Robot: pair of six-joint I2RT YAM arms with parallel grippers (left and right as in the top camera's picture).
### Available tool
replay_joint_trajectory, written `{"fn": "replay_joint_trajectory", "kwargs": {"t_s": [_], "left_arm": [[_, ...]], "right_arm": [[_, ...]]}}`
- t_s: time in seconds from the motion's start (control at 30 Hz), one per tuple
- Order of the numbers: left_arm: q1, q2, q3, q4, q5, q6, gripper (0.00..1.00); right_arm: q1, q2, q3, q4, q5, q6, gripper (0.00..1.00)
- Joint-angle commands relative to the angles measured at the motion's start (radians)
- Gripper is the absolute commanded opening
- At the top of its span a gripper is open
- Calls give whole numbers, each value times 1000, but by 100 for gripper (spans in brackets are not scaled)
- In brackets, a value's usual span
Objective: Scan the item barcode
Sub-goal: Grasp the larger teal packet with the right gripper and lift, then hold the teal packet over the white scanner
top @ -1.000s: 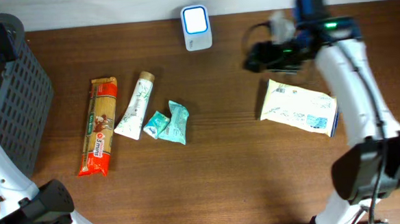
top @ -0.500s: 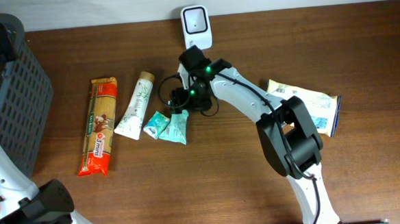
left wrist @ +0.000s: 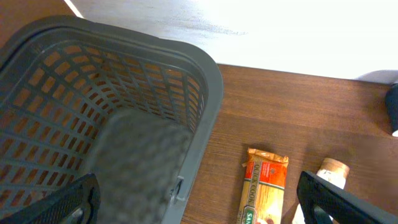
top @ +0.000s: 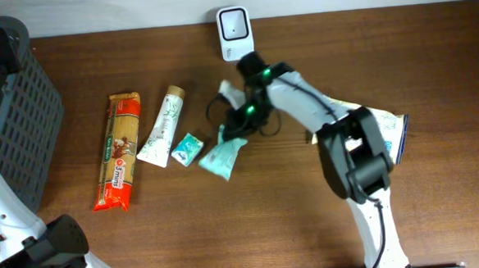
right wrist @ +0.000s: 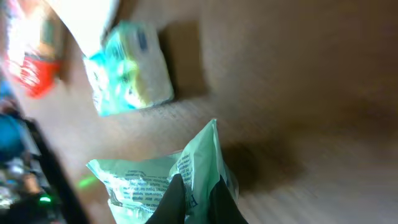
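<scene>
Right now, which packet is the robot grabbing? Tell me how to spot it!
Find the white scanner at the top of the overhead view. Just below it, the right gripper pinches a pale green pouch. It is bigger and paler than the small teal packet beside it, and the only one gripped.

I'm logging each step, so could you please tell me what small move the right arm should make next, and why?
Probably lift the green packet toward the scanner: the right pincer is shut on its edge, and the scanner stands nearby.
</scene>
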Motion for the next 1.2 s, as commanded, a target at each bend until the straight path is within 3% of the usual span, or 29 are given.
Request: {"fn": "replay_joint_trajectory", "kwargs": {"t_s": [0.0,0.13,0.27,0.37,0.47,0.57,0.6,0.7,0.77,1.17], "left_arm": [[2,-8,13,1,11,15,99],[2,-8,13,2,11,15,99],[2,-8,13,2,11,15,99],[2,-8,13,2,11,15,99],[2,-8,13,2,11,15,99],[2,-8,13,1,10,15,99],[2,-8,13,2,11,15,99],[2,-8,13,2,11,15,99],[2,-8,13,2,11,15,99],[2,-8,13,2,11,15,99]], "right_arm": [[-141,-95,127,1,-129,77,4],[-269,-261,224,10,103,272,4],[-280,-457,224,49,227,274,4],[-276,-484,222,105,299,264,4],[-170,-392,222,338,578,12,4],[-55,-229,222,698,878,-443,4],[-33,-153,222,846,927,-596,4],[-24,9,222,1181,982,-850,4],[-24,81,222,1306,983,-970,4],[14,105,221,1259,918,-980,4]]}}
